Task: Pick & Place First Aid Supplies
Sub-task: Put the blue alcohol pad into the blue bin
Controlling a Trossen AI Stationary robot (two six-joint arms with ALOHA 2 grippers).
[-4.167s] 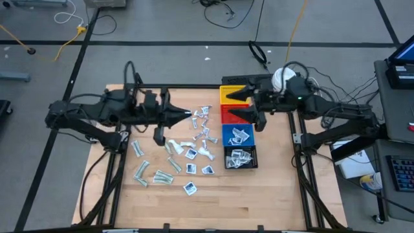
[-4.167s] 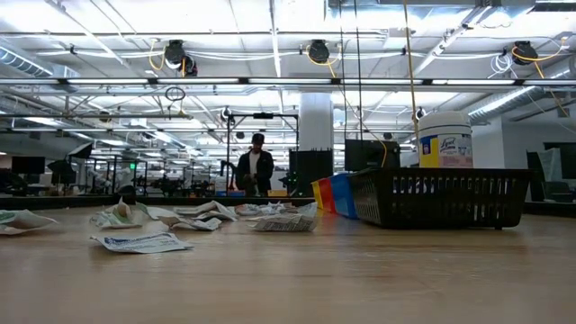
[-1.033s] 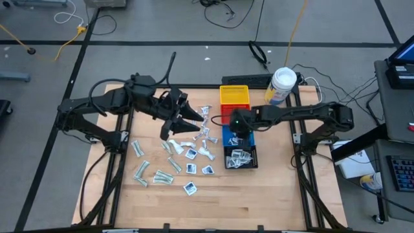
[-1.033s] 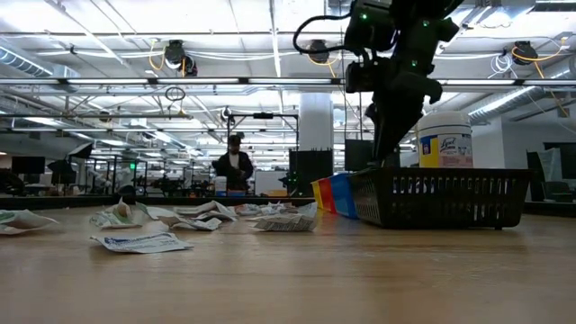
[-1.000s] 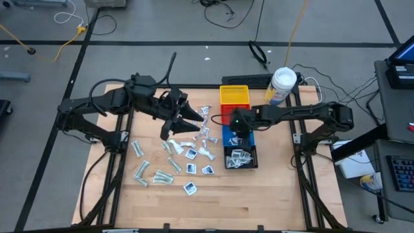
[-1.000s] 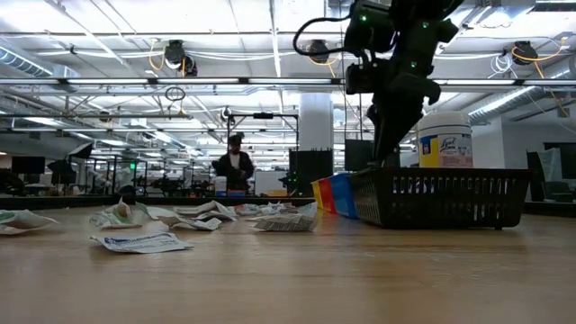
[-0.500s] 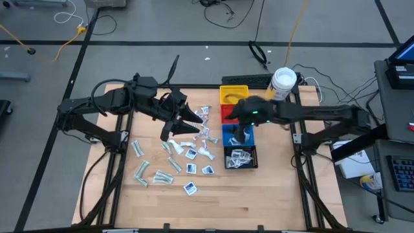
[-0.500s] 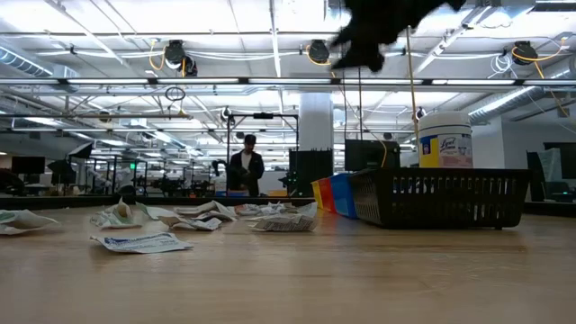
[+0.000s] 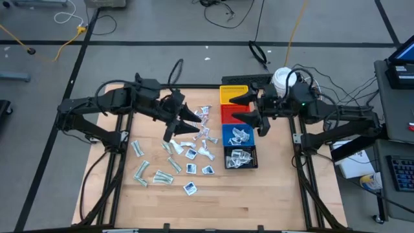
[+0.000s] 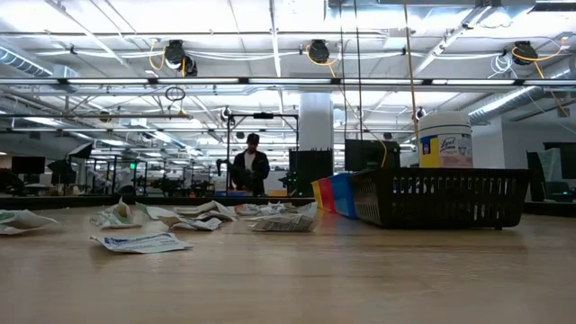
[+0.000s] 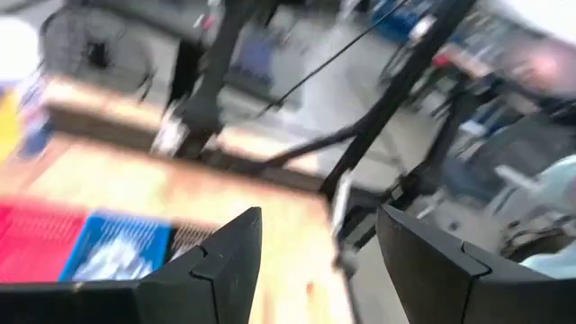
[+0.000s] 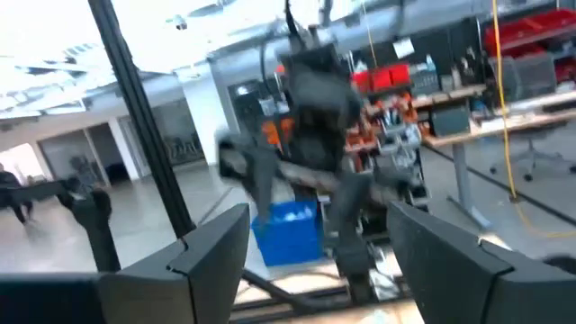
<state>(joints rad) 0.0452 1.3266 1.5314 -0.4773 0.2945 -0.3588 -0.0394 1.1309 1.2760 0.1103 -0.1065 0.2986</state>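
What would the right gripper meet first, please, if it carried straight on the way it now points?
Judging from the high view, the right gripper, jaws open, points across the table above the red bin. Its line runs towards the left gripper. That would probably come first, though their heights are unclear.

Left gripper (image 9: pixel 192 121) jaws parted, right gripper (image 9: pixel 234 107) jaws spread, both raised

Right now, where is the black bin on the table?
In the high view the black bin sits right of centre, nearest the table's front in the row of bins, touching the blue bin, with loose packets to its left.
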